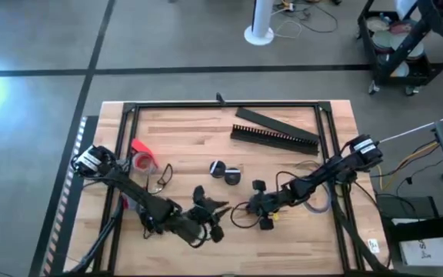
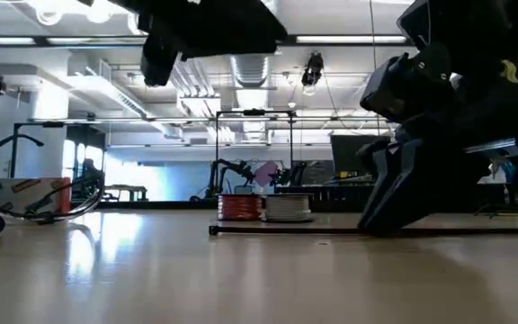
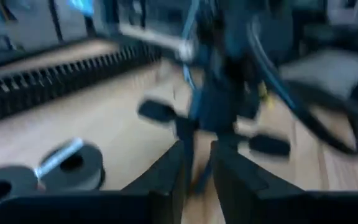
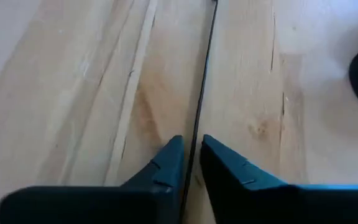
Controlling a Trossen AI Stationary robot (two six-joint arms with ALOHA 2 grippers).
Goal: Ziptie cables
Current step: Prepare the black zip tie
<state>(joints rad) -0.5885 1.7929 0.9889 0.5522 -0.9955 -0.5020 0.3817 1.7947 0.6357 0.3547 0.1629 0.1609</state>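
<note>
Clearly the tying is barely begun: no strap is yet wrapped round the cables (image 1: 314, 201), which lie loose beside the right arm, a grey coil with thin black loops nearer the right gripper (image 4: 191, 163). That gripper's fingers are nearly closed with the ziptie (image 4: 202, 81) between them, apparently pinching it partway along, and the strip runs straight ahead of the fingertips along the wood, thin, black and unbent. The left gripper (image 3: 196, 169) sits just opposite, its fingers a narrow gap apart and empty, so looping and cinching remain.

Black ziptie (image 4: 202, 93) on pale wooden table (image 4: 73, 74).
</note>
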